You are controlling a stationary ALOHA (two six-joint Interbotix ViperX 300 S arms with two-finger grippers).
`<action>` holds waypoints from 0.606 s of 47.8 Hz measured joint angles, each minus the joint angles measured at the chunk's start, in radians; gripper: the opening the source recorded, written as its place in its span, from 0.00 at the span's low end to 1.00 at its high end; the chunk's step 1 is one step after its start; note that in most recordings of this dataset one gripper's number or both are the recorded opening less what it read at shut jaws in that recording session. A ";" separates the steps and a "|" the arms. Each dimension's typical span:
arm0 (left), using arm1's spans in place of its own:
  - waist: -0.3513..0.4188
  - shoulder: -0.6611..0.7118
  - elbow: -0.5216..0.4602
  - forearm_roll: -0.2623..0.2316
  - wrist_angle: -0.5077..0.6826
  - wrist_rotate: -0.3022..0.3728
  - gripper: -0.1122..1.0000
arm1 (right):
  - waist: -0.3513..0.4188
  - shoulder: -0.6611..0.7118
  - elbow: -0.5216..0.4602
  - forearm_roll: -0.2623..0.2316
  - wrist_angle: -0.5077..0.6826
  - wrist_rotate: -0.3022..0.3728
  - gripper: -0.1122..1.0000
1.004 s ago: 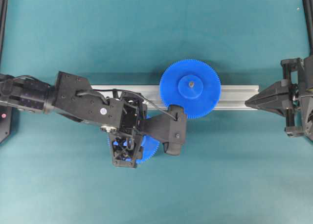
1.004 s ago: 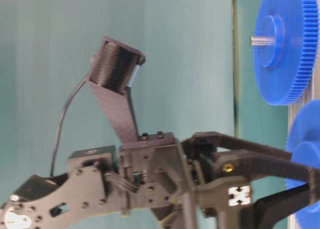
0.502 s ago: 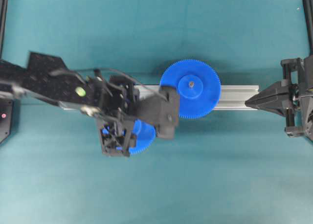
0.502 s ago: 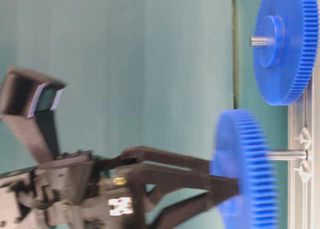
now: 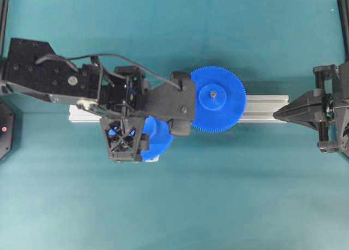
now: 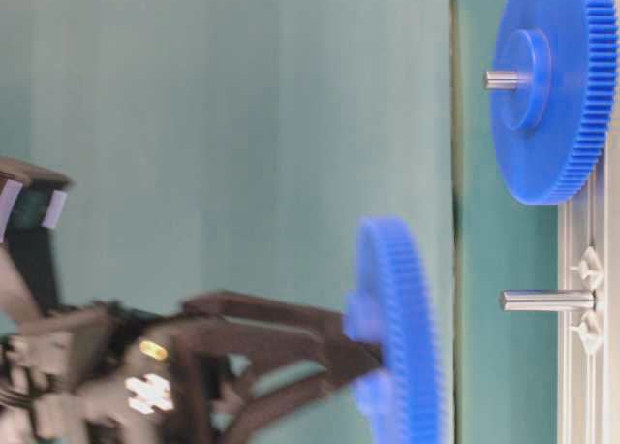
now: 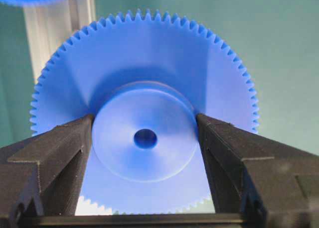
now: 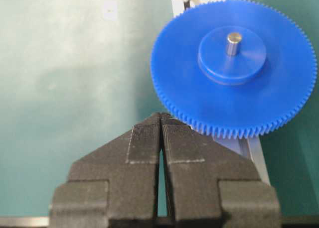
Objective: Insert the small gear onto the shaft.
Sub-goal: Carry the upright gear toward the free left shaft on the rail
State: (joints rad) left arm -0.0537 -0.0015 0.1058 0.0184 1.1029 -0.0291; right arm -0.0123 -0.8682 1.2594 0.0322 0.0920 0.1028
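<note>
The small gear is a blue toothed disc with a raised hub and a dark centre hole. My left gripper is shut on that hub, one black finger on each side. In the table-level view the small gear is held on edge in the left gripper, clear of the shaft's free end. The shaft is a thin grey pin standing out from the rail. From overhead, the small gear shows partly under the left gripper, which hides the shaft. My right gripper is shut and holds nothing.
The wider blue gear sits on its own pin on the grooved aluminium rail, right of the left wrist. The right gripper points at this wider gear, its tip over the rail. Teal mat lies all around.
The left arm has lifted the small gear, which was low down in front of the rail one second ago. It now stands off the bare shaft with a gap. The right arm has not moved.
</note>
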 measured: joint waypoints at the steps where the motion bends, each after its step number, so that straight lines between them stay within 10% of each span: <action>1: 0.000 0.000 -0.006 0.000 0.002 0.000 0.73 | -0.002 0.000 0.002 0.002 0.000 0.002 0.13; 29: 0.063 0.002 -0.040 0.002 0.025 0.058 0.73 | 0.000 0.000 0.000 0.002 0.000 0.002 0.13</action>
State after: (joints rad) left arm 0.0092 0.0000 0.0660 0.0199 1.1275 0.0291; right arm -0.0123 -0.8682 1.2594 0.0337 0.0920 0.1043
